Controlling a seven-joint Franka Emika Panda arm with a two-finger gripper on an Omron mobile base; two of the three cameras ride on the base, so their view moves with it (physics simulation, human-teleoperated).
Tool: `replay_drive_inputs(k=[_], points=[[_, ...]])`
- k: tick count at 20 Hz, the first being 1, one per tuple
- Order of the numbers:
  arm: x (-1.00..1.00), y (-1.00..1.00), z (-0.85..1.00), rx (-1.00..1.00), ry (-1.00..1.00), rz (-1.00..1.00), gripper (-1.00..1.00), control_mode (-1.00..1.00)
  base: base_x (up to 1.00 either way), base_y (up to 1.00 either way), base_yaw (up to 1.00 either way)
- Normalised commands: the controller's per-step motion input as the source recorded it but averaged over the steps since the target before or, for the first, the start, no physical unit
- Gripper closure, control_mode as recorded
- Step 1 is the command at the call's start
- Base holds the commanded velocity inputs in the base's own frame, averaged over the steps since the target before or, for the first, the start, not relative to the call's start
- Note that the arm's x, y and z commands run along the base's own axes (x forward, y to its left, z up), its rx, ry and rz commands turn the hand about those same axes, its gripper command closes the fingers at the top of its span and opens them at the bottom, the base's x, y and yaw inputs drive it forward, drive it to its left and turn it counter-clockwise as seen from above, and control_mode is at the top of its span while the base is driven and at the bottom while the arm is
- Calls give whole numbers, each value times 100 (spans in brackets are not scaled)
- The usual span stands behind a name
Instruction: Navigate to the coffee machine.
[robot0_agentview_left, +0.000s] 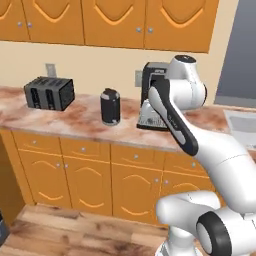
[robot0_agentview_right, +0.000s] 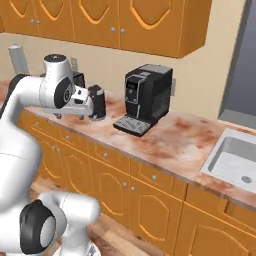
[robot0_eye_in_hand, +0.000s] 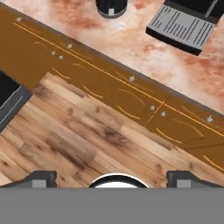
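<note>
1. While the arm hangs over the wooden plank floor (robot0_eye_in_hand: 74, 140), its dark fingers (robot0_eye_in_hand: 39, 178) are spread, holding nothing.
2. Beyond, on the mottled reddish stone worktop (robot0_agentview_right: 170, 145), stands the tall black boxy coffee machine (robot0_agentview_right: 147, 92): likely heavy and rigid, needing no grasp.
3. Right base view adds a steel sink (robot0_agentview_right: 232, 160); left base view a black two-slot toaster (robot0_agentview_left: 49, 93).

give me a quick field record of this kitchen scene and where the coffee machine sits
coffee machine: upright on the counter, against the wall, drip tray jutting forward
kettle: on the counter, left of the coffee machine
toaster: further left on the counter
sink: set into the counter, right of the coffee machine
gripper: fingers apart, holding nothing, over the wood floor
base: in front of the counter cabinets, facing them
</note>
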Motion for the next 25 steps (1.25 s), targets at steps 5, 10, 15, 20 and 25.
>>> replay_drive_inputs(k=[5, 10, 15, 20, 25], points=[[0, 0, 0, 0, 0, 0, -100, 100, 80, 30, -66], [0, 0, 0, 0, 0, 0, -100, 100, 88, 61, -26], [0, 0, 0, 0, 0, 0, -100, 100, 48, 2, -7], [0, 0, 0, 0, 0, 0, -100, 100, 51, 15, -21], [0, 0, 0, 0, 0, 0, -100, 100, 23, 35, -24]])
